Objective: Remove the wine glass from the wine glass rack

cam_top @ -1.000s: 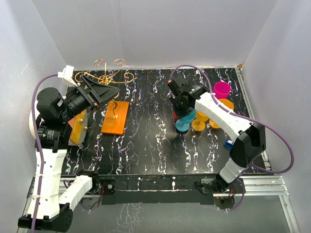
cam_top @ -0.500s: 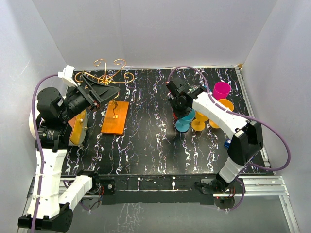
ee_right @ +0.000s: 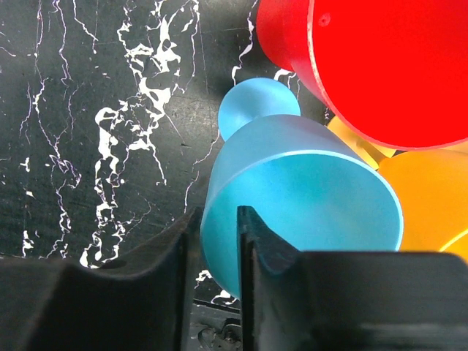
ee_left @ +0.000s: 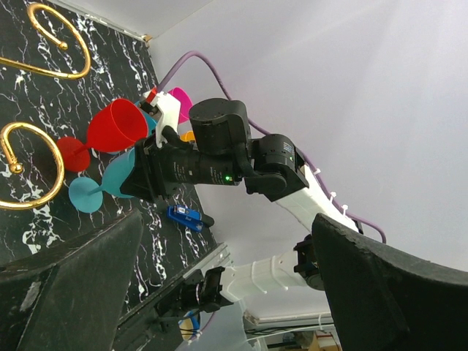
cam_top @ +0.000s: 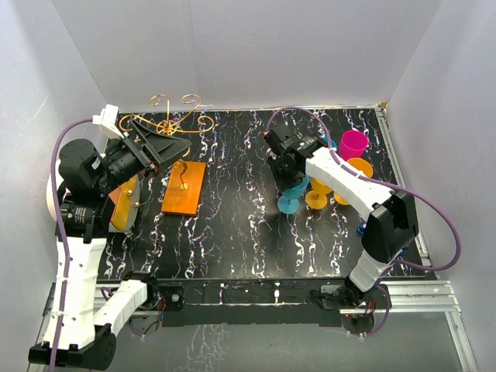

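The wine glass rack (cam_top: 174,121) is a gold wire stand with scroll arms on an orange-brown wooden base (cam_top: 184,187) at the back left. Its scrolls (ee_left: 45,45) show in the left wrist view and carry no glass. A blue wine glass (cam_top: 289,202) stands upright on the black table at centre right. My right gripper (cam_top: 291,175) is over its bowl (ee_right: 307,190). The jaws of the right gripper (ee_right: 216,227) are slightly parted, one finger inside the rim and one outside. My left gripper (cam_top: 182,141) hangs wide open above the rack base, holding nothing.
A red wine glass (ee_right: 380,66) stands right beside the blue one. Yellow glasses (cam_top: 318,194), an orange cup (cam_top: 359,167) and a pink cup (cam_top: 353,142) crowd the right rear. A small blue object (cam_top: 364,230) lies near the right edge. A white drum-shaped box with an orange and yellow end stands by the left arm.
The right jaws have parted a little around the blue glass's rim. The right wrist has shifted slightly left and back. The left arm has not moved.
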`<state>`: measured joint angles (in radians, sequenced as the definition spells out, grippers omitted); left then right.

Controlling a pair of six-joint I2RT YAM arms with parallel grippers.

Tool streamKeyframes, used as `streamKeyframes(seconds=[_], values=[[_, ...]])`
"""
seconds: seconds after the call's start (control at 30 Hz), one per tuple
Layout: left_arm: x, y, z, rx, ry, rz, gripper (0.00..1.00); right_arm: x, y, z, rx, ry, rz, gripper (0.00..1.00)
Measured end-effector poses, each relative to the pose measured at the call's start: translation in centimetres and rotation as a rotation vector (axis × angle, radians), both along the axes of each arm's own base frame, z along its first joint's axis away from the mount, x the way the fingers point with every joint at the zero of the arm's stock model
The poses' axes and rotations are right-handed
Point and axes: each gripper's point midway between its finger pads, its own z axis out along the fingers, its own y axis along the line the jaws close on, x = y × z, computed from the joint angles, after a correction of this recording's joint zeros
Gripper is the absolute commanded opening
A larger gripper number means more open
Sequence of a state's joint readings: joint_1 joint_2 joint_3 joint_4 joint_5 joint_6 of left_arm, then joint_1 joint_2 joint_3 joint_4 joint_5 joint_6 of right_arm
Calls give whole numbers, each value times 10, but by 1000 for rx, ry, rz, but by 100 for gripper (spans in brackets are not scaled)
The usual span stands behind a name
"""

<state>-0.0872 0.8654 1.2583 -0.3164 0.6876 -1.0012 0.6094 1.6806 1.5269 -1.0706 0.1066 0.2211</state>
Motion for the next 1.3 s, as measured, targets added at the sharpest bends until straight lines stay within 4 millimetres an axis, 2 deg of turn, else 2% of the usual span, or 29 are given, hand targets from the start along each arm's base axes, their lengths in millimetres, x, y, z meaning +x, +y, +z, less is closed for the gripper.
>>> streamKeyframes(seconds=[0.07,0.17,0.27,0.3,0.4,0.5,0.53,0.67,0.83,0.97,1.03,1.17,1.3], values=[[0,0,3,3,-6,0,99,1,1,4,1,-7,5,38],[1,1,10,17,-18,7,99,8,4,20,20,-44,10,52],[4,3,21,41,-43,22,99,14,4,44,44,-112,11,57],[6,5,25,55,-49,34,99,15,3,53,51,-139,10,58],[11,14,40,117,-86,91,99,15,-4,83,76,-234,2,72],[15,30,58,196,-143,189,99,14,-12,116,117,-344,-8,96],[14,36,65,221,-166,227,99,13,-15,131,137,-400,-10,98],[-1,61,88,299,-278,366,99,-2,-31,191,245,-614,-11,98],[-34,84,108,340,-420,494,99,-43,-61,266,424,-911,-14,98],[-60,97,126,347,-520,573,99,-73,-83,308,546,-1097,-42,98],[-65,102,129,357,-539,602,99,-86,-96,329,597,-1175,-72,98],[-61,110,127,390,-534,643,99,-92,-109,349,641,-1244,-138,98],[-58,114,124,408,-524,660,99,-81,-111,343,621,-1221,-199,98]])
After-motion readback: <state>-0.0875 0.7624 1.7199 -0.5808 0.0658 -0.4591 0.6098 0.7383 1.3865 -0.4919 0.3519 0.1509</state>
